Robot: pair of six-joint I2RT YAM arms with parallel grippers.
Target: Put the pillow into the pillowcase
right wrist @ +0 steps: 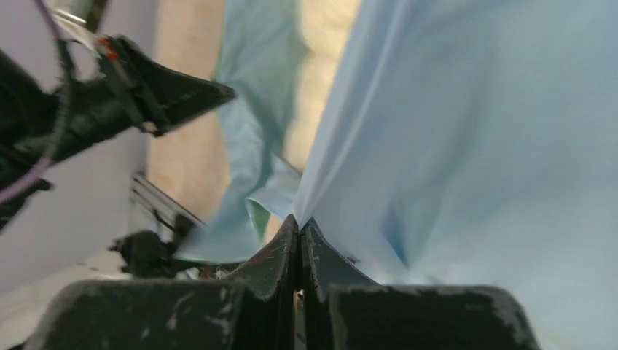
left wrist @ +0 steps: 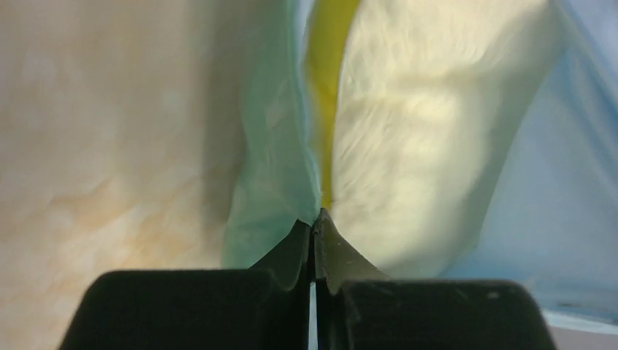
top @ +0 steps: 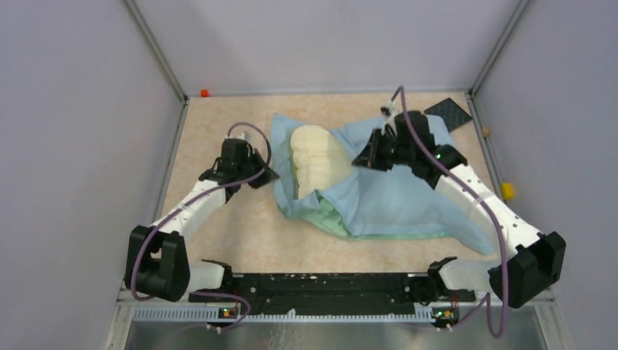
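The pillow (top: 315, 157) lies on the desk (top: 218, 131) partway inside the pillowcase (top: 393, 200). Its cream top and one long side show bare through the mouth, while the blue cloth wraps the rest of the pillow and spreads well beyond it to the right. The step in hand, I judge, is drawing the case on over the pillow, and it looks roughly half done. The left pincer (top: 264, 176), just left of the pillow, is fully closed and appears to nip the lower, green-sided lip of the mouth (the cloth is thin, so the hold is hard to confirm). The right pincer (top: 362, 160), just right of the pillow, is likewise closed and grips the upper blue layer, which tents up toward its tips. The next move probably calls for letting go of both lips.
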